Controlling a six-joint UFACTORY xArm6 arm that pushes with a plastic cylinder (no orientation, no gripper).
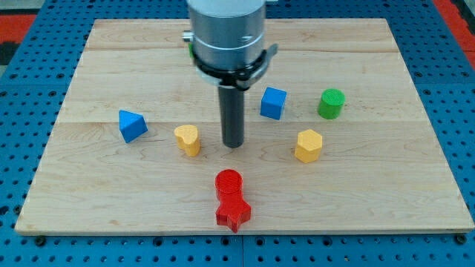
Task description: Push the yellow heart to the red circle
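Observation:
The yellow heart (188,139) lies left of the board's middle. The red circle (228,182) lies below and to the right of it, touching a red star (233,212) just under it. My tip (233,144) rests on the board right of the yellow heart, with a small gap between them, and above the red circle.
A blue triangle (132,125) lies at the left. A blue cube (273,102) and a green cylinder (331,104) lie at the upper right, a yellow hexagon (309,145) below them. The wooden board (89,200) sits on a blue pegboard.

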